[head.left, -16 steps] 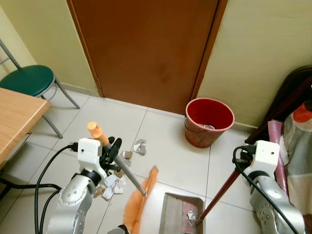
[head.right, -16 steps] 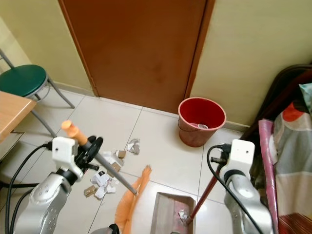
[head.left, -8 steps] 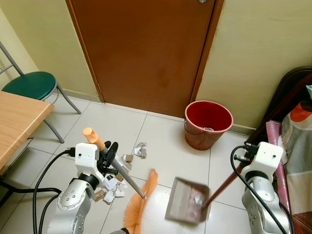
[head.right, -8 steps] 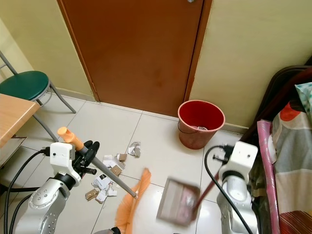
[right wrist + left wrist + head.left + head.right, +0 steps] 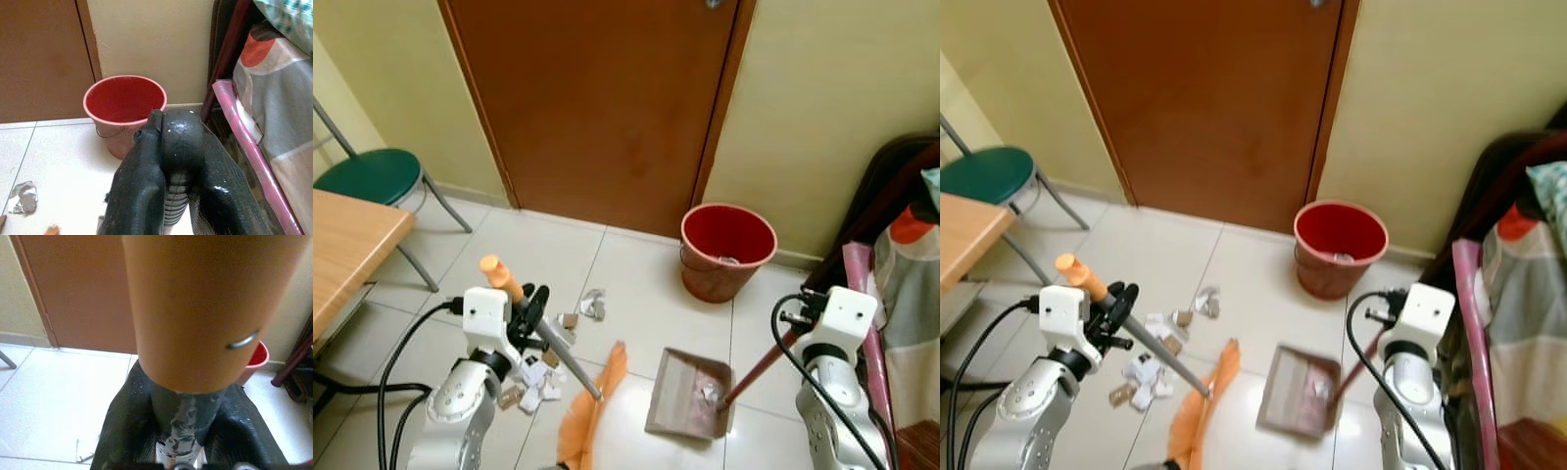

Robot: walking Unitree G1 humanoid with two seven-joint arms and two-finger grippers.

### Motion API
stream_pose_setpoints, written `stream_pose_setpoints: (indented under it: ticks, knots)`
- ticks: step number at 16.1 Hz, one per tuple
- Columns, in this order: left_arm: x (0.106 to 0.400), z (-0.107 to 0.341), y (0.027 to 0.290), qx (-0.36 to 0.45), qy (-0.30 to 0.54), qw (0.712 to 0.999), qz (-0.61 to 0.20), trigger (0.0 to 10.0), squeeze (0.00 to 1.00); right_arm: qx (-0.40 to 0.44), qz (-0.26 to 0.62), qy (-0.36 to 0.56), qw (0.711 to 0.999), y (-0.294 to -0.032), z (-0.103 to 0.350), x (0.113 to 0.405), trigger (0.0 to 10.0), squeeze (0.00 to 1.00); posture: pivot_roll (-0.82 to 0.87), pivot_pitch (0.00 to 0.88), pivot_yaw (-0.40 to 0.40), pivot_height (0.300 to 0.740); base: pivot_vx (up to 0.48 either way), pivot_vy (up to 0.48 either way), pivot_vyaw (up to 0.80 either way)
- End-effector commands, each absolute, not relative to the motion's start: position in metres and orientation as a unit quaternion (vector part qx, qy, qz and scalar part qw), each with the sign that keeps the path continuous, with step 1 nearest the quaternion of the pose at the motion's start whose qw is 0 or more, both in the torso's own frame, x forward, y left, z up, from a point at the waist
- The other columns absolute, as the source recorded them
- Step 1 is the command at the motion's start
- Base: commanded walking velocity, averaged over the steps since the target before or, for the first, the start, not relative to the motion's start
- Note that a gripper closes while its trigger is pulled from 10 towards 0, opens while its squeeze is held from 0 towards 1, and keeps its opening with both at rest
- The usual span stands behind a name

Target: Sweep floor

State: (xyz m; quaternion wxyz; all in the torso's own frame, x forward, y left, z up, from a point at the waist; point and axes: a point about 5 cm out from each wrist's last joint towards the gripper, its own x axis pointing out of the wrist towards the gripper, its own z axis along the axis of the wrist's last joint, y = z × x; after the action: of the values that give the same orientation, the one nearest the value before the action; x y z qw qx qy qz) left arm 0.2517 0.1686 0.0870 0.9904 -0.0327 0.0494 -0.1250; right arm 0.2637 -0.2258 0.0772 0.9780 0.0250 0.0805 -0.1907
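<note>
In the lower left of the head view, my left gripper [image 5: 530,311] was clamped around the grey shaft of the broom [image 5: 558,351], whose orange cap pointed up-left and whose orange bristles [image 5: 590,411] lay low at centre, beside scattered paper scraps [image 5: 540,372]. At lower right, my right gripper [image 5: 168,161] was closed on the dark red handle of the dustpan [image 5: 689,395], whose tray sat right of the bristles with a few scraps in it. A red bucket [image 5: 728,249] stood right of centre below the brown door [image 5: 597,98], a green stool [image 5: 374,175] at the left edge.
</note>
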Motion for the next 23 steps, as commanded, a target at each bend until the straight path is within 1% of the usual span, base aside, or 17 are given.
stream_pose_setpoints:
  ticks: [1,3,9,13,16,23]
  knots:
    - [0.256,0.090,0.177,0.019,0.040,0.993,-0.109,10.0,0.00,0.025,-0.186,0.055,0.981,-0.224,0.086,0.269,10.0,0.00,0.06,0.112,0.033,0.740,0.322,0.000,0.00]
    - [0.259,0.095,0.176,0.035,0.024,0.993,-0.112,10.0,0.00,0.025,-0.184,0.055,0.981,-0.223,0.085,0.270,10.0,0.00,0.06,0.113,0.033,0.740,0.324,0.000,0.00]
    - [0.261,0.099,0.170,0.031,0.012,0.993,-0.117,10.0,0.00,0.022,-0.180,0.061,0.982,-0.220,0.081,0.269,10.0,0.00,0.06,0.122,0.034,0.740,0.348,0.000,0.00]
    - [0.261,0.098,0.168,0.030,0.014,0.992,-0.120,10.0,0.00,0.023,-0.181,0.064,0.981,-0.221,0.080,0.270,10.0,0.00,0.05,0.125,0.035,0.740,0.368,0.000,-0.66]
    - [0.259,0.097,0.165,0.029,0.014,0.992,-0.126,10.0,0.00,0.021,-0.179,0.067,0.981,-0.220,0.080,0.270,10.0,0.00,0.05,0.131,0.031,0.740,0.343,0.000,0.00]
    - [0.258,0.095,0.163,0.031,0.022,0.992,-0.120,10.0,0.00,0.019,-0.176,0.073,0.981,-0.218,0.078,0.269,10.0,0.00,0.05,0.140,0.028,0.740,0.000,0.000,0.00]
